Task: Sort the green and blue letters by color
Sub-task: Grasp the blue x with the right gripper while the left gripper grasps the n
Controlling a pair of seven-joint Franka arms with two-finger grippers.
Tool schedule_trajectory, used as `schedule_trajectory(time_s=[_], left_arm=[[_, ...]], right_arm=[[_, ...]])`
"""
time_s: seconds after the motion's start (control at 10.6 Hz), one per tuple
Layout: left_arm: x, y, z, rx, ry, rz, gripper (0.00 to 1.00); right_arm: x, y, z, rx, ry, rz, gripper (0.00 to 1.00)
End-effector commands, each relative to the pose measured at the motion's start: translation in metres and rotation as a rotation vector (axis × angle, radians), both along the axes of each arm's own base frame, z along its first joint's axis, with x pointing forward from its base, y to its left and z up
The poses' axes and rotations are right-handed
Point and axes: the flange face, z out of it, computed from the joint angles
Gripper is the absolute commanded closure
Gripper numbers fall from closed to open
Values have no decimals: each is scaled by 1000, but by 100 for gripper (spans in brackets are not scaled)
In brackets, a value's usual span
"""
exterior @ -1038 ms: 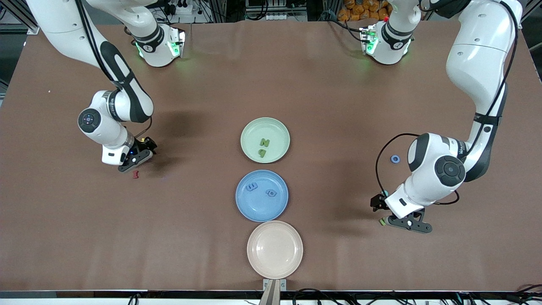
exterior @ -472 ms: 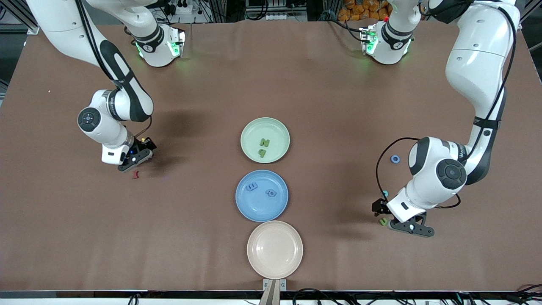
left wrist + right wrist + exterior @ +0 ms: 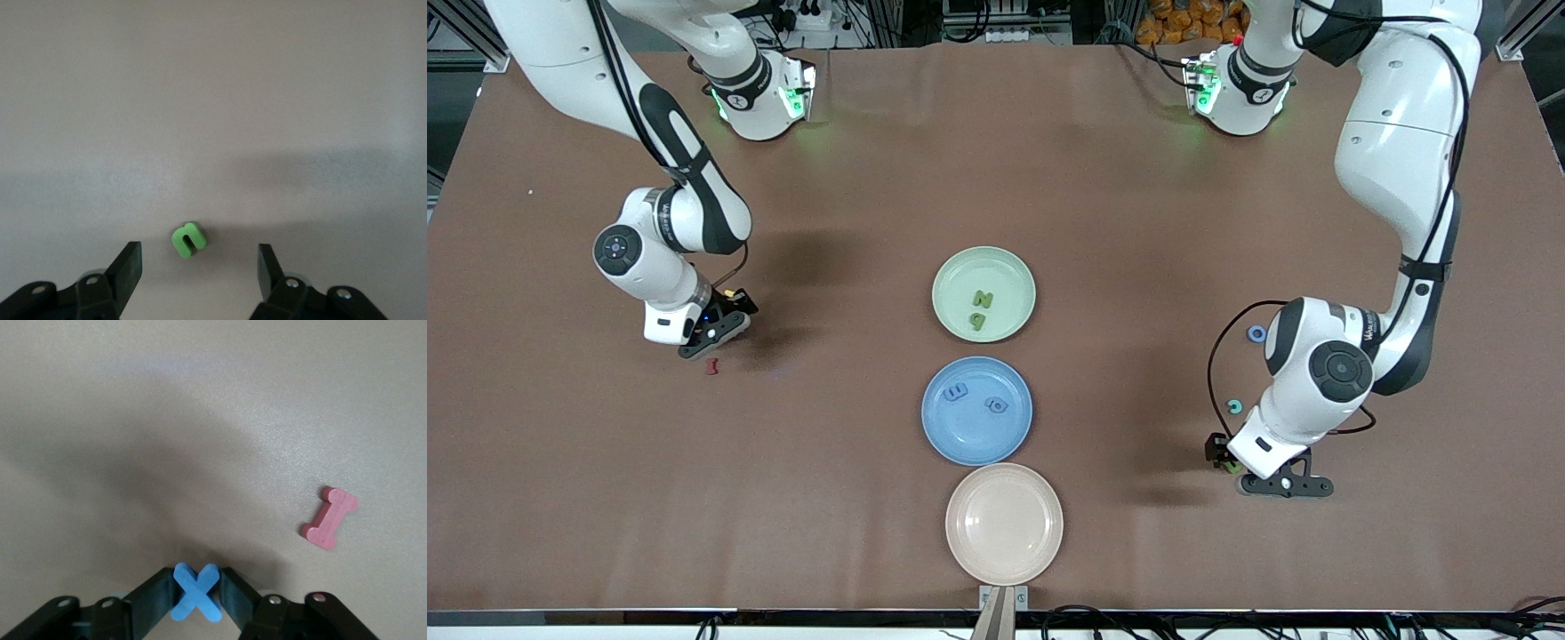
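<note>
Overhead, in the front view, three plates are seen in a row at mid-desk: a green plate [image 3: 983, 294] with two green letters [image 3: 982, 308], a blue plate [image 3: 976, 411] with two blue letters [image 3: 975, 397], and an off-white plate [image 3: 1004, 524] nearest the camera. A dark red letter [image 3: 711, 366] is seen on the desk just beside the right hand [image 3: 713, 334]. A small blue ring and a small teal C-shaped letter are seen near the left arm.

From the left wrist, a green U-shaped letter [image 3: 189, 239] is shown lying flat, its opening pointing obliquely, between the spread fingers of the left hand [image 3: 199, 269]; it is not touched.

From the right wrist, a blue X [image 3: 197, 592] is shown pinched in the right hand [image 3: 197, 595], a detail hidden overhead. The red I-shaped piece [image 3: 329, 518] is laid slantwise.
</note>
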Motion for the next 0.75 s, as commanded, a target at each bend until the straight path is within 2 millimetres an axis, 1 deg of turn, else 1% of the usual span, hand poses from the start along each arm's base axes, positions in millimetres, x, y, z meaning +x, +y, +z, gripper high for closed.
schedule_trajectory(time_s=[0.0, 0.09, 0.19, 0.28, 0.38, 0.47, 0.66], left_arm=[[6, 13, -9, -100, 24, 230, 22], [6, 16, -10, -110, 26, 255, 22], [7, 17, -9, -114, 26, 266, 22], [6, 18, -10, -109, 27, 268, 20], [5, 13, -13, -108, 31, 261, 19], [5, 15, -16, -107, 33, 266, 19], [4, 16, -25, -100, 44, 261, 23]], right_arm=[[-9, 3, -3, 5, 2, 12, 72], [-9, 3, -2, 5, 1, 12, 72], [-8, 3, -2, 6, 1, 11, 75], [-6, 2, -1, 6, -4, 8, 77], [-4, 2, 1, 6, -8, 8, 80], [-2, 1, 2, 6, -13, 2, 81], [6, 0, 8, 8, -28, -8, 82]])
